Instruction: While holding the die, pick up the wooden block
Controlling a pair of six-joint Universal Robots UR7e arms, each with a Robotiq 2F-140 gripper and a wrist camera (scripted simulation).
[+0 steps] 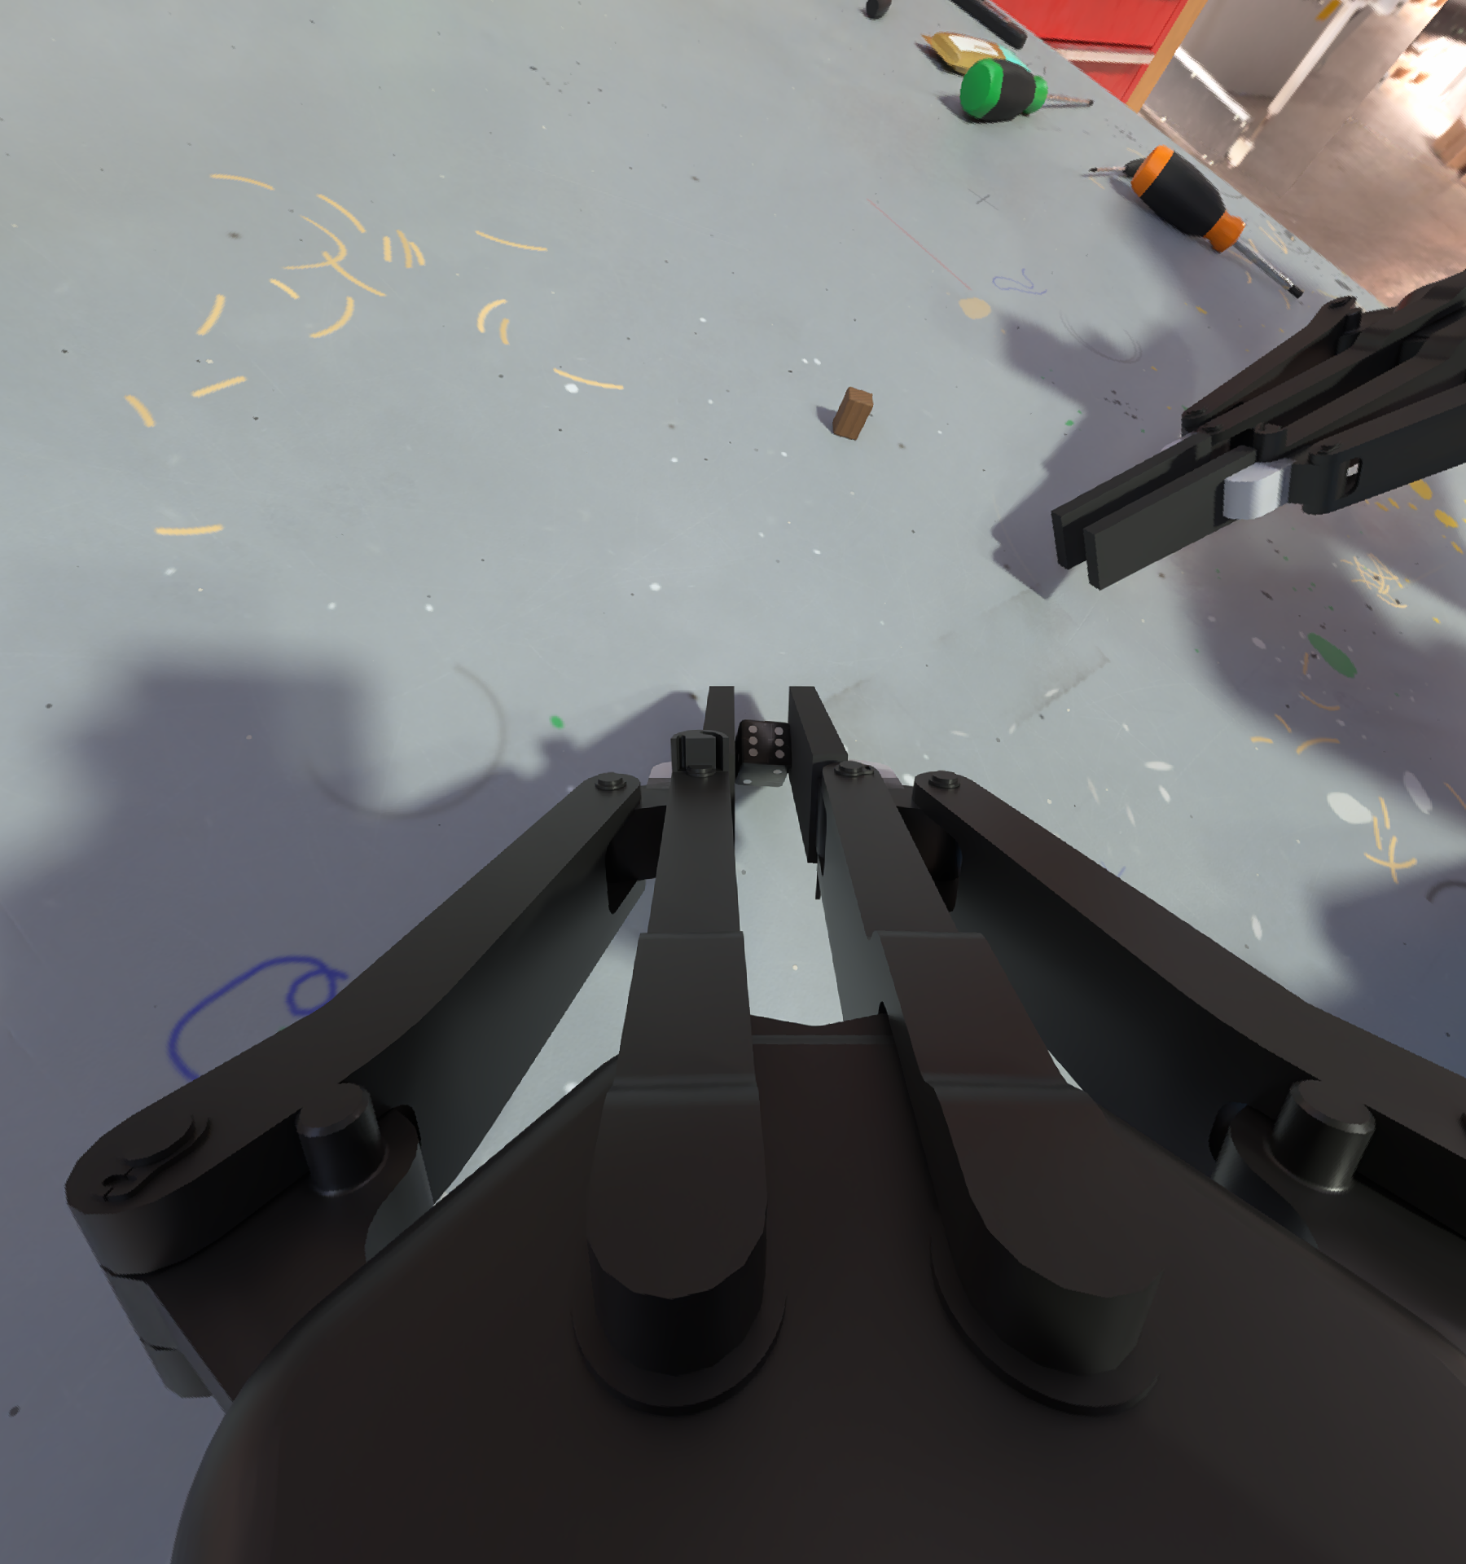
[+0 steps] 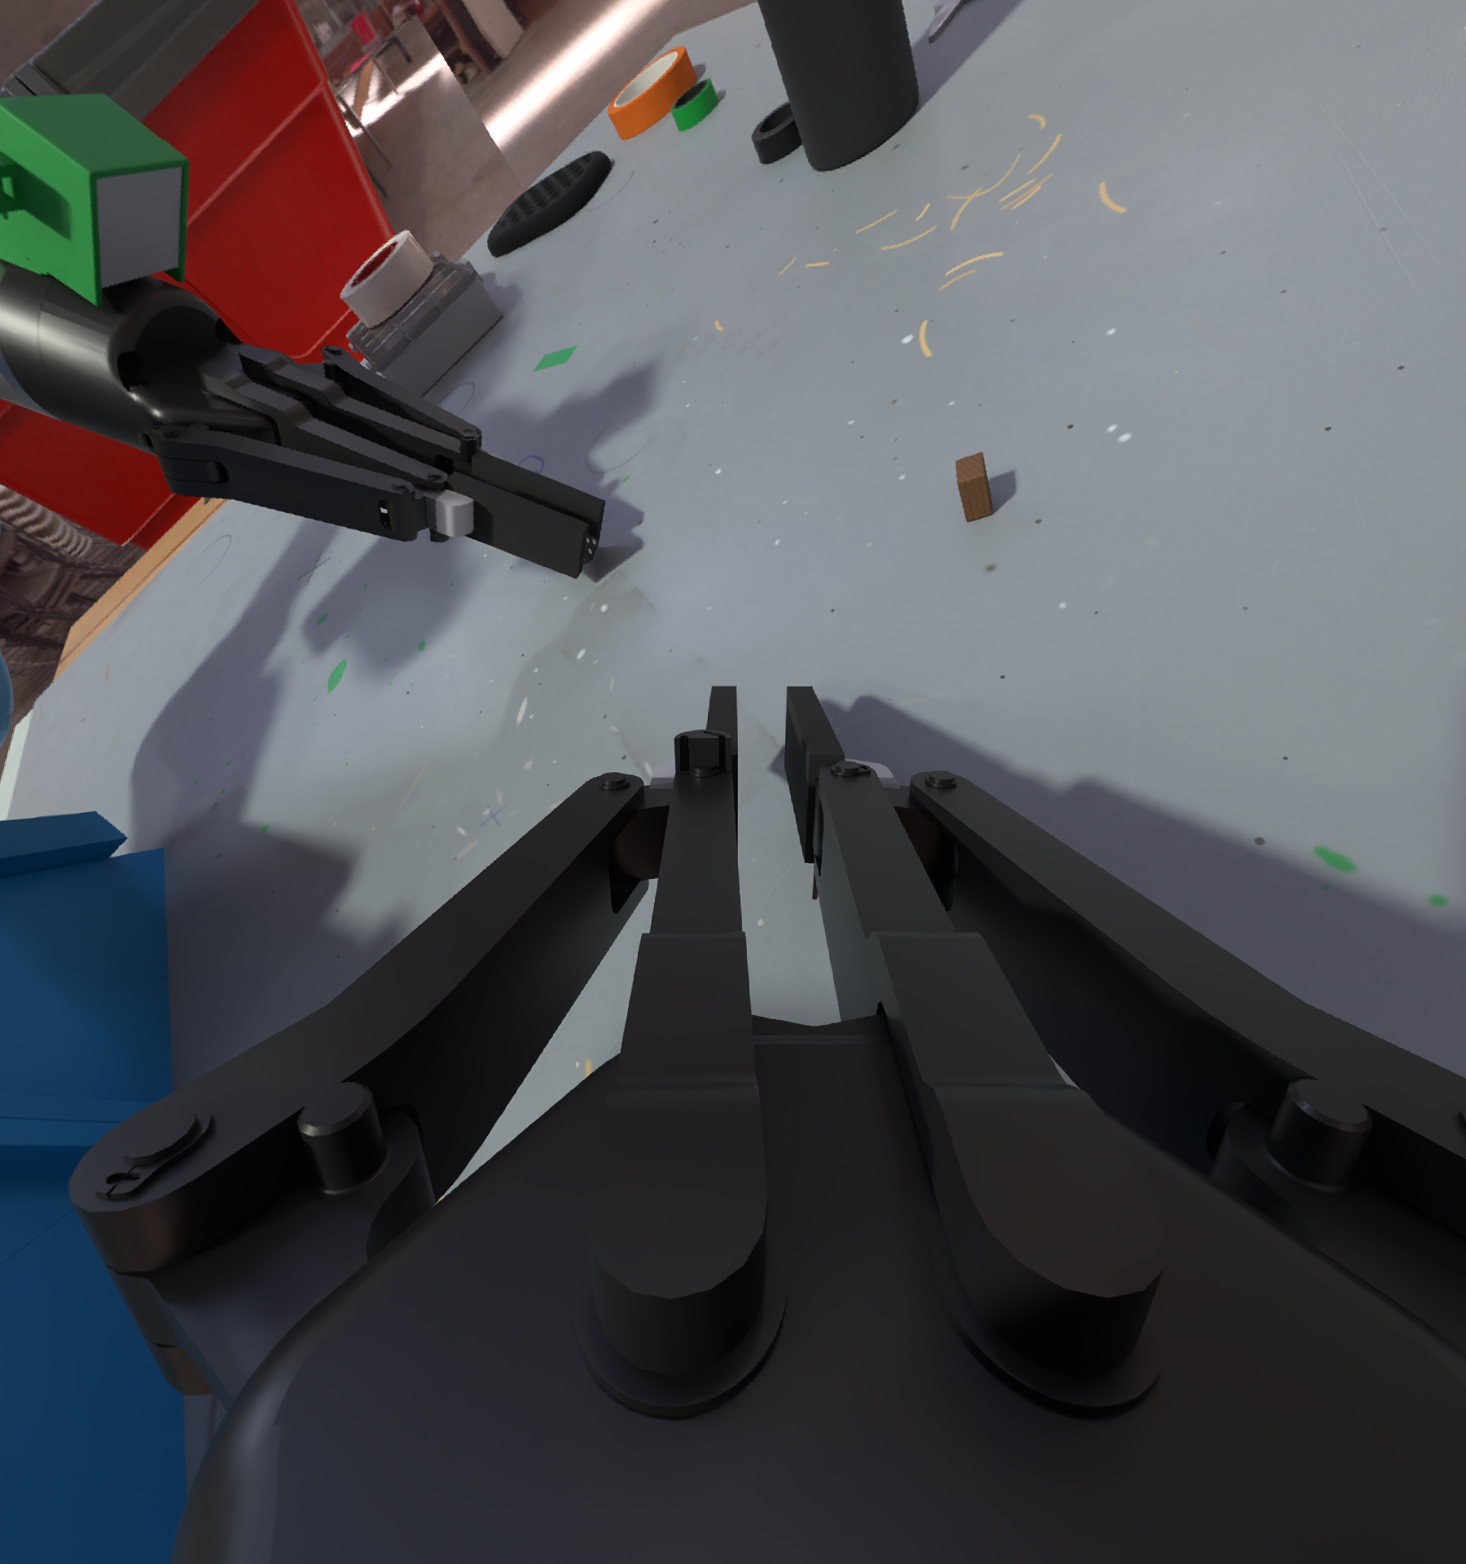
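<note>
- Black two-finger left gripper point(image 1: 762, 709), nearest the left wrist camera at 6 o'clock, is pinched on a small black die with pale pips point(image 1: 765, 741); the die sits between the fingers, held off the table.
- Grey, paint-flecked table point(image 1: 459, 508) is bare from 9 to 12 o'clock of this view, giving ample room to move.
- Small brown wooden block point(image 1: 853, 413) stands upright on the table at about 12 o'clock from the left gripper, well apart from it, with no clutter beside it.
- Green-and-black screwdriver point(image 1: 1000, 89) and orange-and-black screwdriver point(image 1: 1182, 196) lie at 1 o'clock, near the far table edge and well beyond the block.
- Right gripper point(image 2: 762, 707) has its fingers drawn close with a narrow gap and nothing between them; in the right wrist view the block point(image 2: 973, 486) lies at 1 o'clock, well apart.
- Risk: the gap looks narrower than the block, so the fingers probably need spreading before descent; otherwise a fingertip may topple the block.
- Risk: any slackening or jolt of the left gripper would probably drop the die.
- Risk: both grippers point toward the same area; crossing paths could cause contact.
- Clearance: the blue box point(image 2: 44, 1100) at 8 o'clock and the red cabinet point(image 2: 273, 195) at 10 o'clock bound the right wrist view on its left.
</note>
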